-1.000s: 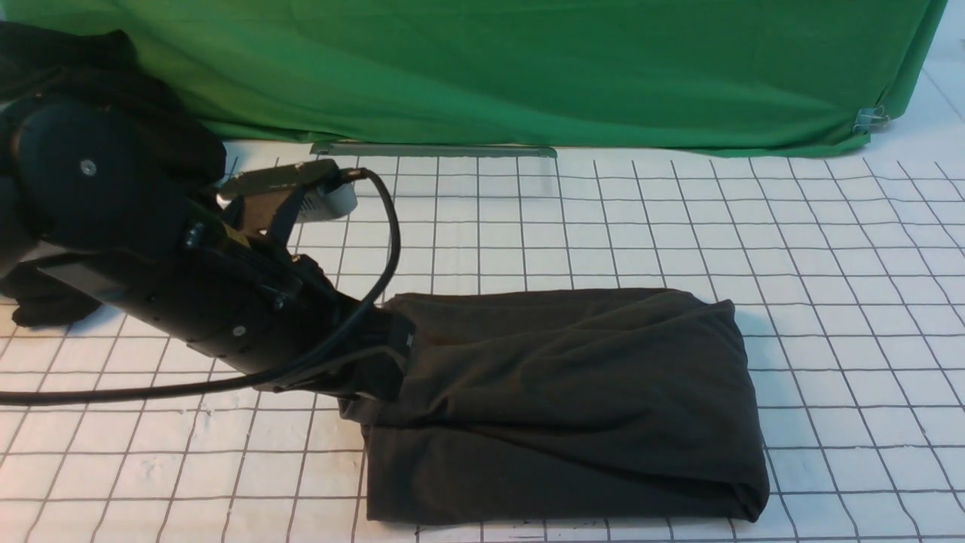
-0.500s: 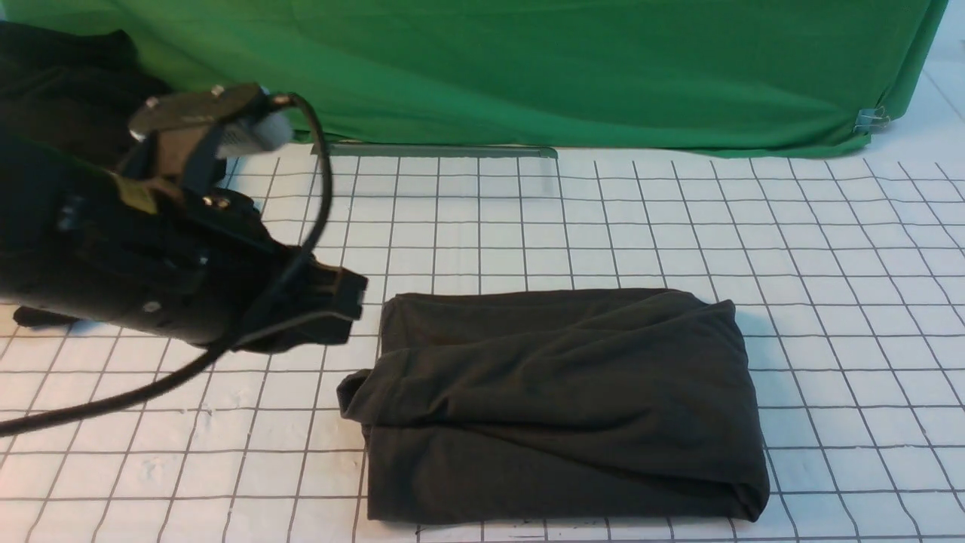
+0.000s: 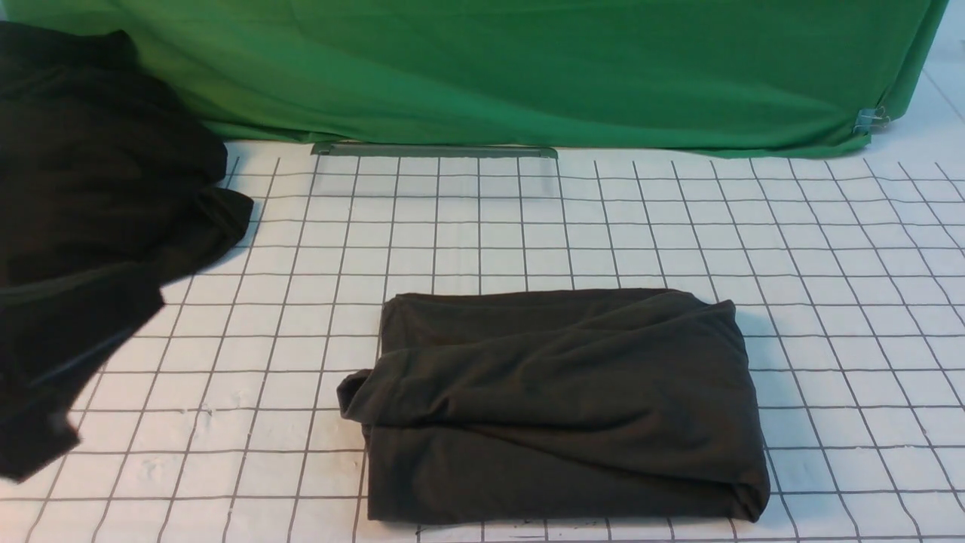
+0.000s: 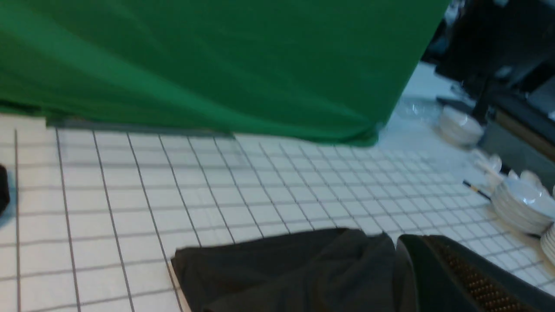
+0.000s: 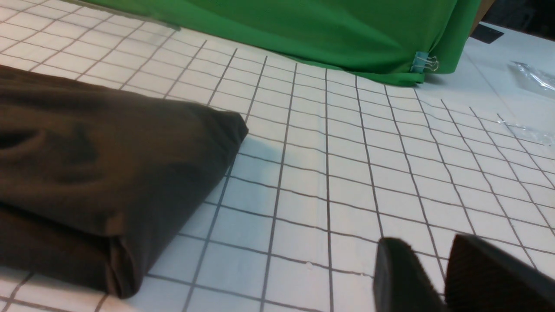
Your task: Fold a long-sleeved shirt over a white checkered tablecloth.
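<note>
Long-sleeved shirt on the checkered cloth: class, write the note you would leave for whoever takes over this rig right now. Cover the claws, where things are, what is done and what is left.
Left claw: shut, holding nothing.
Right claw: slightly open, empty, low over the white checkered tablecloth beside the shirt.
Long-sleeved shirt: lies free on the tablecloth, near middle. A black cloth heap sits far left, apart from it.
Done: shirt folded into a compact rectangle, no sleeves showing.
Left: probably only tidying the bit that bulges out midway along the left edge.

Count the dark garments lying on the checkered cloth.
2: the folded long-sleeved shirt in the near middle, and a black cloth heap at the far left, partly out of frame.
</note>
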Controlling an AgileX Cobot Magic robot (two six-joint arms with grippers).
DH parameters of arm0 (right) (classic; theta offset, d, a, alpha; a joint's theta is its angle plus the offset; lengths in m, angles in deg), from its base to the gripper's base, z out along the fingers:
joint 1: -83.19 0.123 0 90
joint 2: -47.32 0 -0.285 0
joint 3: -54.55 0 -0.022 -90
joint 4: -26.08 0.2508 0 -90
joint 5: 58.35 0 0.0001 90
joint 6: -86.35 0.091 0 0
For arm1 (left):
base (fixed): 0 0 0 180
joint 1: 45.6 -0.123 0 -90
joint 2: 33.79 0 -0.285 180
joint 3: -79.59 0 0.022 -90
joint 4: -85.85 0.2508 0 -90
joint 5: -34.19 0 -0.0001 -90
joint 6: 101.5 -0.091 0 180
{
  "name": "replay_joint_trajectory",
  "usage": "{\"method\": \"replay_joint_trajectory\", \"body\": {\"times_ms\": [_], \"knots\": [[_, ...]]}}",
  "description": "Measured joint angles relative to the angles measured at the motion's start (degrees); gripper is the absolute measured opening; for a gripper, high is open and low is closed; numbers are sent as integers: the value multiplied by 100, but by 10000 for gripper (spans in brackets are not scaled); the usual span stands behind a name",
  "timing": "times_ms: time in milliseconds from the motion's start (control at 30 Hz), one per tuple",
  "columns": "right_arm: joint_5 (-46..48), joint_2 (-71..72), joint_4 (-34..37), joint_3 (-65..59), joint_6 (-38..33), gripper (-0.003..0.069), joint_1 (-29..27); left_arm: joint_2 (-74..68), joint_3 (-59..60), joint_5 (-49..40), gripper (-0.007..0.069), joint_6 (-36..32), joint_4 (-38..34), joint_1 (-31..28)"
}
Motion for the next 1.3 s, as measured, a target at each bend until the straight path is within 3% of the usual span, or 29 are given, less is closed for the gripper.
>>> {"method": "replay_joint_trajectory", "body": {"times_ms": [500, 700, 833, 1000, 1167, 1300], "knots": [[0, 2, 0, 0, -4, 199, 0, 763, 496, 86, -3, 0, 668, 0], [0, 2, 0, 0, -4, 214, 0, 771, 528, -74, -3, 0, 1381, 0], [0, 2, 0, 0, -4, 220, 0, 941, 697, -86, -3, 467, 1977, -69], [0, 2, 0, 0, -4, 229, 0, 1627, 1361, 144, -3, 657, 2145, -810], [0, 2, 0, 0, -4, 237, 0, 2251, 2292, 1000, -3, 329, 1616, -1988], [0, 2, 0, 0, -4, 239, 0, 2417, 2731, 1192, -3, 297, 1443, -2679]]}}
